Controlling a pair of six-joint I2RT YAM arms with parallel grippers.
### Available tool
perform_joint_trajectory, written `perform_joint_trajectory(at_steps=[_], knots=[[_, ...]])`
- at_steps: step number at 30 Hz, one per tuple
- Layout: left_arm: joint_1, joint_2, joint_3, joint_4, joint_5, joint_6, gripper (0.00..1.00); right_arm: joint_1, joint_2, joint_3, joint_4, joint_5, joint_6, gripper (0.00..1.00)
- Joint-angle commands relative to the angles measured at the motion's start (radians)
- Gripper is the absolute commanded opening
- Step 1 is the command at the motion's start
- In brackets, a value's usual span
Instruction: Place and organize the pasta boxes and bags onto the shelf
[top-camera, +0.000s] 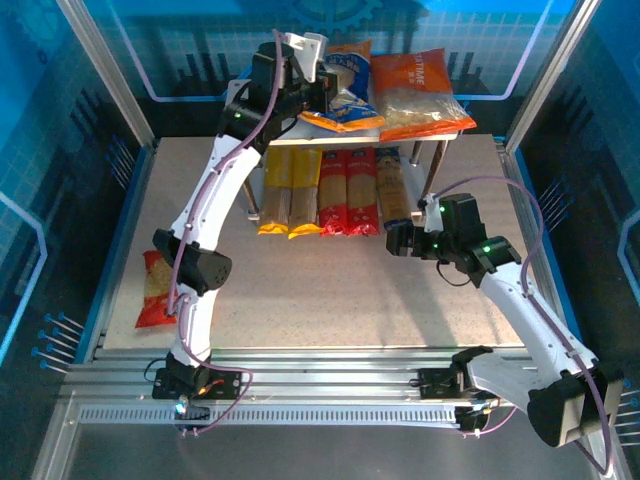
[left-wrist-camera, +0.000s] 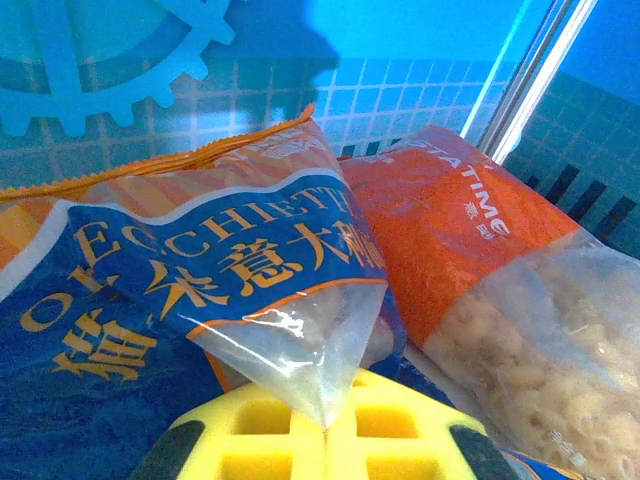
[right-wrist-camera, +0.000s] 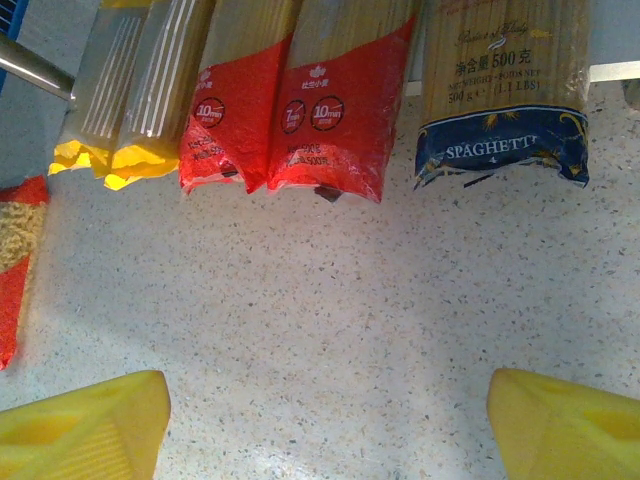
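Blue bag (left-wrist-camera: 200, 270) on the shelf's (top-camera: 455, 131) top board, its corner pinched in the clenched left hand (left-wrist-camera: 325, 435).

It lies just ahead of that hand, touching the orange bag (top-camera: 425, 95) to the hand's right. Red bag (top-camera: 157, 290) lies on the surface (top-camera: 330, 300) well behind the left hand, long axis near-to-far, close by the left arm and well apart from the right hand (right-wrist-camera: 325, 425), which hangs released just short of the packs' (top-camera: 335, 190) ends.
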Motion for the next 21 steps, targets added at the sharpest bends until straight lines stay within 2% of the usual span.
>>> perform_joint_trajectory(at_steps=[1, 3, 4, 7, 9, 10, 15, 18, 21], knots=[[0.006, 0.014, 0.057, 0.123, 0.062, -0.022, 0.0, -0.016, 0.002, -0.003, 0.019, -0.022, -0.013, 0.84], [0.006, 0.023, 0.055, 0.104, 0.08, -0.026, 0.04, -0.017, 0.001, -0.004, 0.019, -0.023, -0.013, 0.84], [0.004, 0.023, 0.051, 0.098, 0.083, -0.027, 0.09, -0.018, 0.001, -0.006, 0.02, -0.023, -0.013, 0.84], [0.004, 0.011, 0.015, 0.091, 0.097, -0.029, 0.33, -0.02, 0.002, -0.007, 0.023, -0.029, -0.011, 0.84], [0.004, 0.002, -0.006, 0.088, 0.095, -0.027, 0.83, -0.019, 0.002, -0.009, 0.027, -0.035, -0.009, 0.84], [0.004, 0.001, -0.007, 0.08, 0.093, -0.023, 0.87, -0.02, 0.002, -0.009, 0.028, -0.036, -0.007, 0.84], [0.004, -0.034, -0.038, 0.072, 0.044, 0.0, 0.84, -0.02, -0.001, -0.014, 0.028, -0.038, -0.002, 0.83], [0.003, -0.103, -0.109, 0.104, -0.019, 0.013, 0.78, -0.02, -0.004, -0.017, 0.028, -0.041, -0.001, 0.84], [-0.003, -0.198, -0.21, 0.147, -0.088, 0.046, 0.79, -0.02, -0.007, -0.02, 0.028, -0.042, 0.0, 0.84]])
